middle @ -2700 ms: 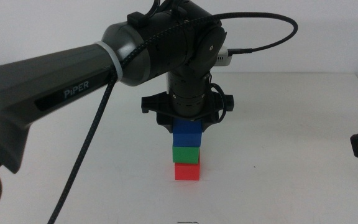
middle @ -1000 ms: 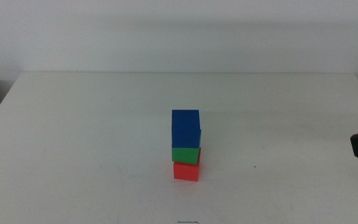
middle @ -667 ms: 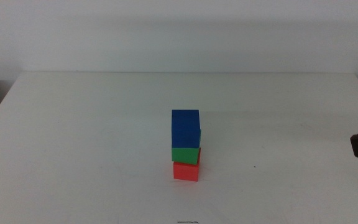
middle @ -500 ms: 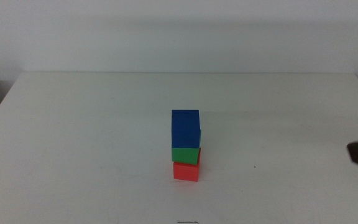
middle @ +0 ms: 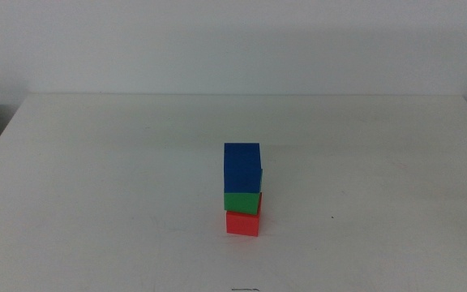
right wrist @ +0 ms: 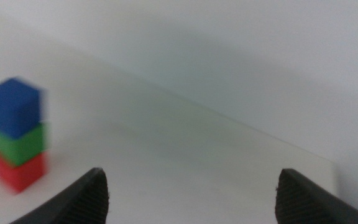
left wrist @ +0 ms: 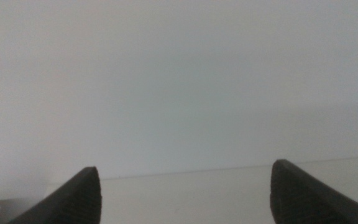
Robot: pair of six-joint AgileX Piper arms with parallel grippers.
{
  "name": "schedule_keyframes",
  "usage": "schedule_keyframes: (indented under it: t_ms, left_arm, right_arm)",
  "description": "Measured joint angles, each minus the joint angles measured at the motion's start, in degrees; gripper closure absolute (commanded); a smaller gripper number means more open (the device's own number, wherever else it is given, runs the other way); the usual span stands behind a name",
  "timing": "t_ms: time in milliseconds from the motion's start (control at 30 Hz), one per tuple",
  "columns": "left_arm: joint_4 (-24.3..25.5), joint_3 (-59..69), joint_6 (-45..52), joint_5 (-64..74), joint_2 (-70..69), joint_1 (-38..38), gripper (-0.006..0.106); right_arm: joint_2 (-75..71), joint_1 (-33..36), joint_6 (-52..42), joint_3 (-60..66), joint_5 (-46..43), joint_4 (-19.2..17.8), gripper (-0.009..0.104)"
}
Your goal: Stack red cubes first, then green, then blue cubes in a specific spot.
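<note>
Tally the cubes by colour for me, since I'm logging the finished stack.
red cube: 1
green cube: 1
blue cube: 1
Total: 3 cubes, all in one stack on the white table.

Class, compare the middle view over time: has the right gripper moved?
Yes. Earlier it showed at the white table's right edge; now it has left the middle view, while the blue cube stays put.

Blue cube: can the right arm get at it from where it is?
Probably yes. The blue cube tops the stack, nothing around it, and the right gripper is open, facing it across bare table.
</note>
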Motion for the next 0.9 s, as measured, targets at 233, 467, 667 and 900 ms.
schedule_keyframes:
  t_ms: [233,467,667,900]
  left_arm:
    - [0.3,20.8,0.0,-6.5,-20.0,0.0,0.008]
    - [0.5,34.4,0.0,-6.7,-32.8,0.0,0.008]
    - [0.2,41.2,0.0,-9.0,-33.1,0.3,0.008]
    - [-1.5,47.5,0.0,-17.1,-33.1,0.6,0.008]
  right_arm:
    - [-13.9,-14.4,0.0,11.9,-3.5,1.6,0.01]
    - [-28.0,-18.9,0.0,23.4,-3.8,1.9,0.01]
    - [-29.7,-19.0,0.0,33.8,-5.4,2.0,0.01]
    - [-29.8,-19.0,0.0,37.9,-9.3,2.1,0.01]
